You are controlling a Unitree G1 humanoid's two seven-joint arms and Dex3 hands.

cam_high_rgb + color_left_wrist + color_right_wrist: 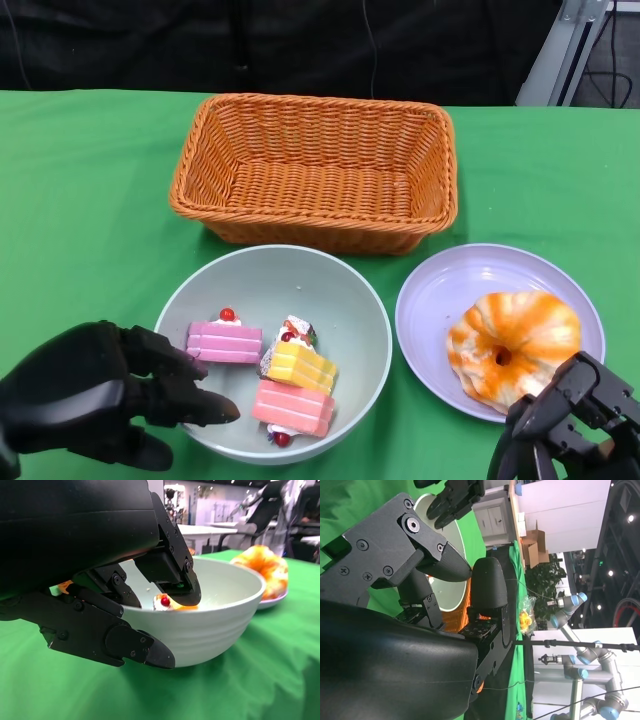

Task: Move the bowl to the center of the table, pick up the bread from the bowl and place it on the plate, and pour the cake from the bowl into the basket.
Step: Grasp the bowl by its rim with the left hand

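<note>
Green-covered table [90,190], seen from above. At the far middle, an empty orange wicker basket [315,170]. Just in front of it, a pale bowl [275,350] holding three cake slices: pink [224,342], yellow [299,367] and salmon-pink [293,408]. Right beside the bowl, a lilac plate [500,330] carrying the orange-glazed bread [513,347]. Nothing between bowl and basket. Left hand [95,395] at the bowl's near left edge, fingers [175,577] hooked over the rim into the bowl and thumb beneath the outer wall, not yet gripping the bowl. Right hand [570,420] low at the near right, just beside the plate's near edge, fingers nearly closed and grasping nothing.
</note>
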